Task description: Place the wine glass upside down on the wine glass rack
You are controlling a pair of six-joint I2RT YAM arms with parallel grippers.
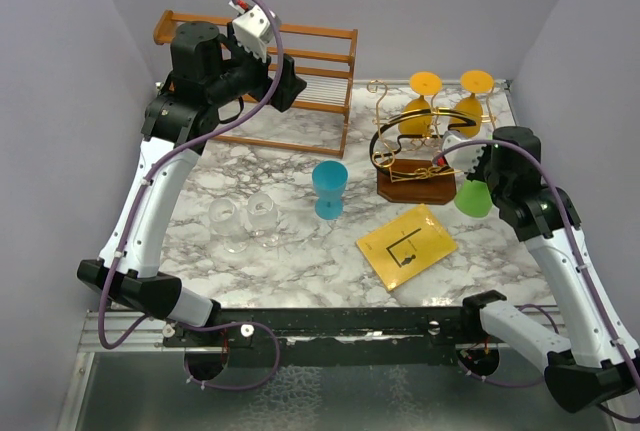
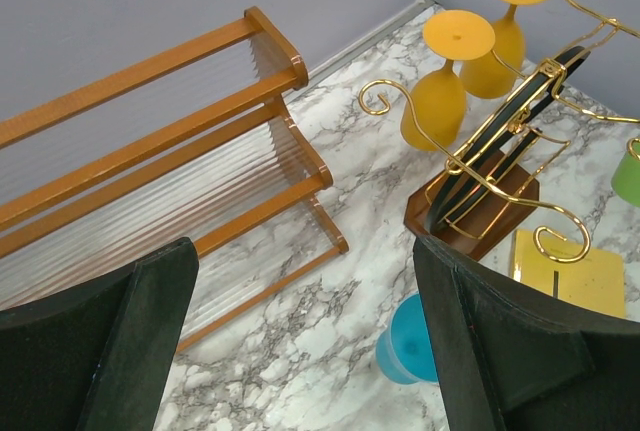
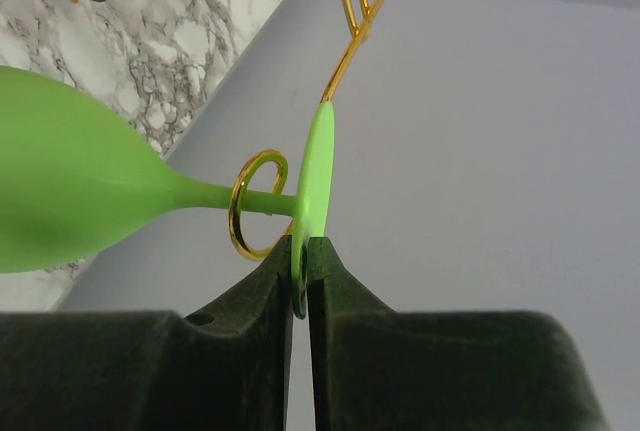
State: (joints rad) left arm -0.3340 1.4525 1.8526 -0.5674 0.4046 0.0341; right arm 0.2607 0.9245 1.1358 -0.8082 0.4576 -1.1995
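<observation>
A green wine glass point(image 1: 473, 197) hangs bowl down at the right side of the gold wire wine glass rack point(image 1: 413, 141). In the right wrist view its stem passes through a curled gold hook point(image 3: 237, 213), with the bowl point(image 3: 70, 201) on one side and the foot point(image 3: 318, 166) on the other. My right gripper point(image 3: 302, 251) is shut on the rim of that foot, jaws almost together. It sits just right of the rack point(image 1: 478, 163). My left gripper point(image 2: 303, 251) is wide open and holds nothing, raised over the far left near the wooden shelf point(image 1: 285, 81).
Two orange wine glasses point(image 1: 425, 101) hang upside down on the rack's far side. A blue glass point(image 1: 329, 189) stands mid-table, two clear glasses point(image 1: 245, 223) to its left, a yellow card point(image 1: 407, 246) in front of the rack. The slatted wooden shelf point(image 1: 310, 66) is at the back left.
</observation>
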